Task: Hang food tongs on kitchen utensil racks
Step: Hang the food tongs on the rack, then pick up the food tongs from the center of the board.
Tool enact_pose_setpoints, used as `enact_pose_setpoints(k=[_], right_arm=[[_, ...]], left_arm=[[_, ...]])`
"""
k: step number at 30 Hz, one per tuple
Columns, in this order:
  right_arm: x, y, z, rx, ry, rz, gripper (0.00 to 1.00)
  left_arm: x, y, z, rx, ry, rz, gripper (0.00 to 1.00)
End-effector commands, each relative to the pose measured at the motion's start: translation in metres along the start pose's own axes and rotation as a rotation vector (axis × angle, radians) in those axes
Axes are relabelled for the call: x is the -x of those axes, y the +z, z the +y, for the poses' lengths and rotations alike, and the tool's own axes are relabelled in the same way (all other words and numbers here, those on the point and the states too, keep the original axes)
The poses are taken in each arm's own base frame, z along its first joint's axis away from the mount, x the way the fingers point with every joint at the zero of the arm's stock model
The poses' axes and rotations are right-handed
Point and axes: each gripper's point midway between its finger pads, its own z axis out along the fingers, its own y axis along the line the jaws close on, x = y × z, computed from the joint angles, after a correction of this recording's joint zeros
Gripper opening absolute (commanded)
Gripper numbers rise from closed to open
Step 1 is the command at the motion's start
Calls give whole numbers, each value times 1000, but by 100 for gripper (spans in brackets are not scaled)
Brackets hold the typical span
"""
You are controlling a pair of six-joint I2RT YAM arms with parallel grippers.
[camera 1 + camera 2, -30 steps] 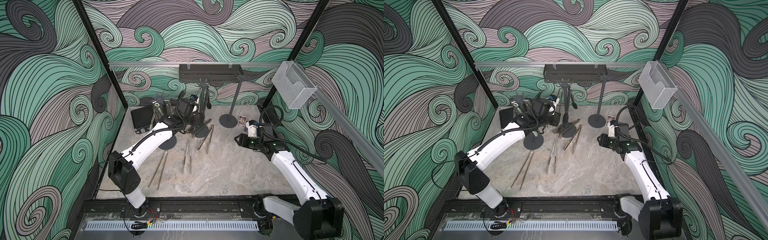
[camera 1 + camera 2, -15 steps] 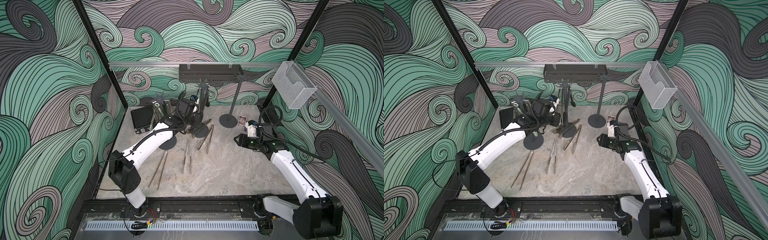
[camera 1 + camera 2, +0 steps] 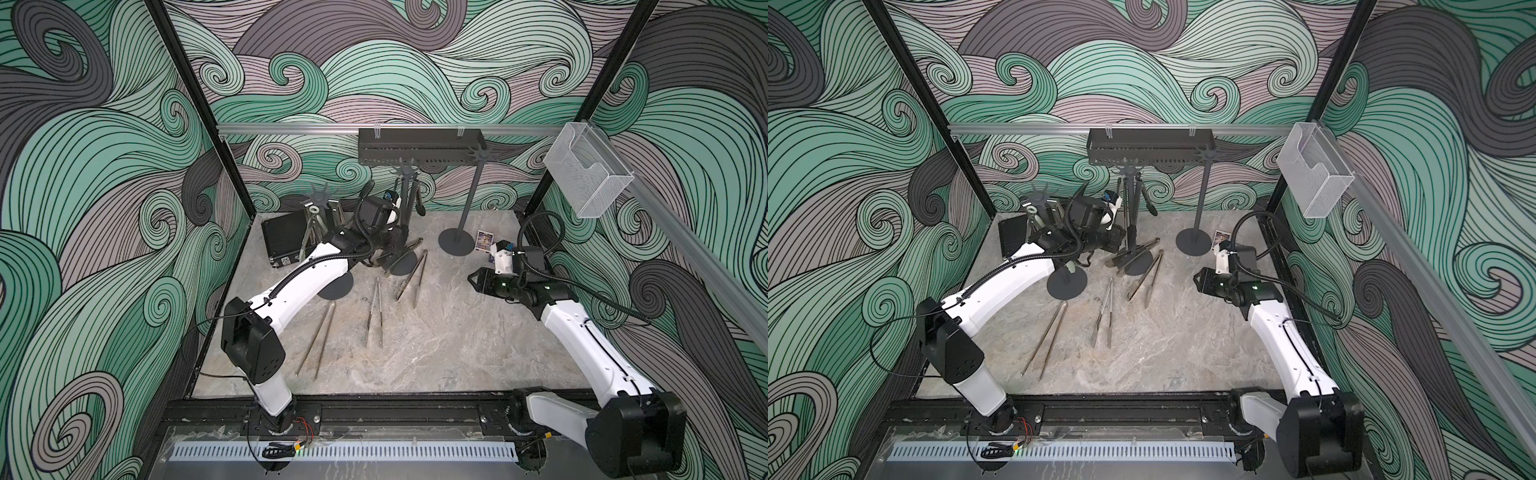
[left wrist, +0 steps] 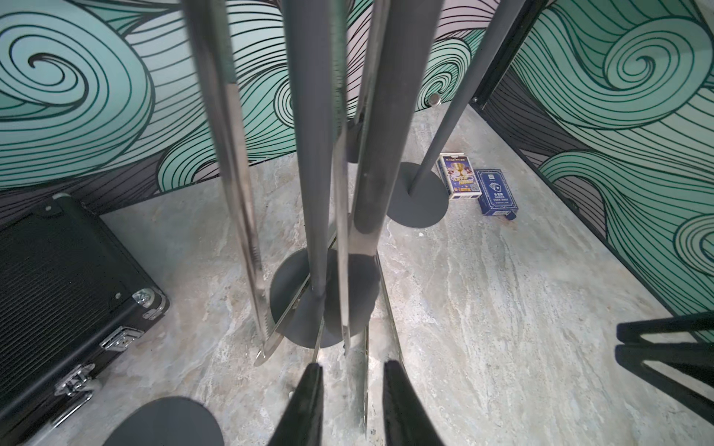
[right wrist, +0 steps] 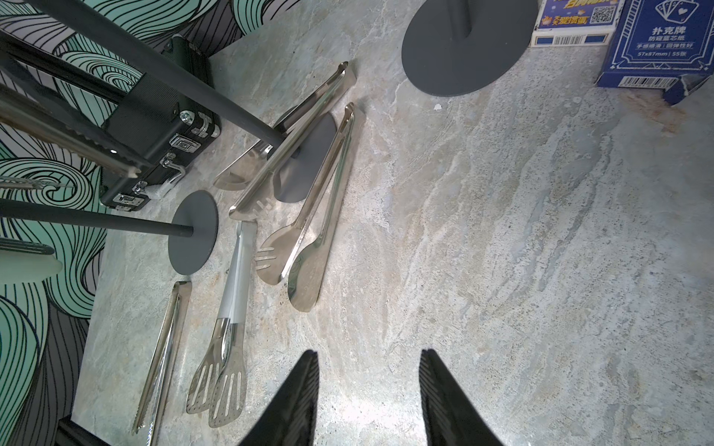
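Observation:
Three dark grey kitchen utensil racks stand at the back: left [image 3: 322, 195], middle [image 3: 405, 171] and right [image 3: 469, 199]. Food tongs hang on the left rack [image 3: 309, 232] and on the middle one [image 3: 417, 199]. Steel arms [image 4: 239, 193] dangle beside the middle pole [image 4: 313, 154]. Several more tongs lie on the table [image 3: 318, 338] [image 3: 374, 311] [image 3: 411, 276], one pair across the middle rack's foot [image 5: 293, 135]. My left gripper [image 4: 352, 365] [image 3: 397, 243] is well above that foot, open, gripping nothing. My right gripper [image 5: 369, 353] [image 3: 473, 279] hovers open and empty over bare table.
A black case [image 3: 286, 239] lies behind the left rack. Two card boxes [image 4: 496, 191] [image 3: 484, 241] sit by the right rack's foot [image 3: 457, 245]. A black slotted shelf [image 3: 419, 147] and a clear mesh basket [image 3: 586, 174] hang on the rails.
My left gripper's jaws have parted from shut while the arm stays by the middle rack. The right arm has not moved.

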Motion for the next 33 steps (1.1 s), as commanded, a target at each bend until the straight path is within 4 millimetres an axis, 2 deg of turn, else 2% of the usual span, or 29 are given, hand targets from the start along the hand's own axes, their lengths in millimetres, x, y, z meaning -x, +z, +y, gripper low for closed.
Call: enact_pose_setpoints(k=[1, 6, 8, 11, 12, 13, 15, 20, 24, 27, 33], right_arm=[[4, -1, 2, 9, -12, -5, 45], [3, -2, 3, 14, -13, -3, 45], [2, -4, 5, 11, -22, -2, 45], [-2, -7, 10, -20, -64, 14, 45], [-5, -6, 14, -29, -82, 22, 45], [-8, -4, 17, -43, -97, 33, 46], [-18, 0, 26, -50, -115, 65, 46], [-49, 22, 49, -62, -116, 147, 47], [-62, 48, 64, -35, -24, 186, 51], [-59, 69, 73, 8, 76, 178, 54], [-47, 106, 69, -52, 210, 168, 55]], left_arm=[[24, -39, -10, -70, 13, -45, 35], [23, -75, -22, -144, 19, -37, 40], [18, -91, -23, -159, 17, -19, 40], [1, -113, -20, -158, 10, 21, 42], [-7, -114, -17, -150, 1, 44, 43], [-11, -130, -15, -148, -8, 38, 43], [-25, -141, -11, -143, -28, 64, 44], [-56, -164, 1, -118, -107, 84, 45], [-70, -173, 8, -102, -138, 79, 46], [-77, -176, 9, -107, -138, 78, 46], [-87, -176, 7, -136, -135, 69, 46]])
